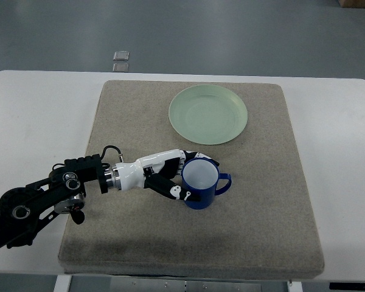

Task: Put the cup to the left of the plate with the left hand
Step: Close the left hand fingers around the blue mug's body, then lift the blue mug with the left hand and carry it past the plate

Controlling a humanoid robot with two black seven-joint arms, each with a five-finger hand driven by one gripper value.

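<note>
Now the left hand (170,176) wraps the upright blue cup (201,184).

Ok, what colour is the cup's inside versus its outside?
White inside, dark blue outside, handle included; the cup shows clearly in the top view.

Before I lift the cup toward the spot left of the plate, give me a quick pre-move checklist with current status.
1. Left robot hand wrapped around the blue cup: ok, fingers curl around its side.
2. Cup upright: ok, opening faces up.
3. Cup contents: looks empty, ok.
4. Mat left of the green plate free of objects: ok.
5. Cup already left of plate: not ok, it stands on the near side of the plate.
6. Grip firmness: cannot tell.
</note>
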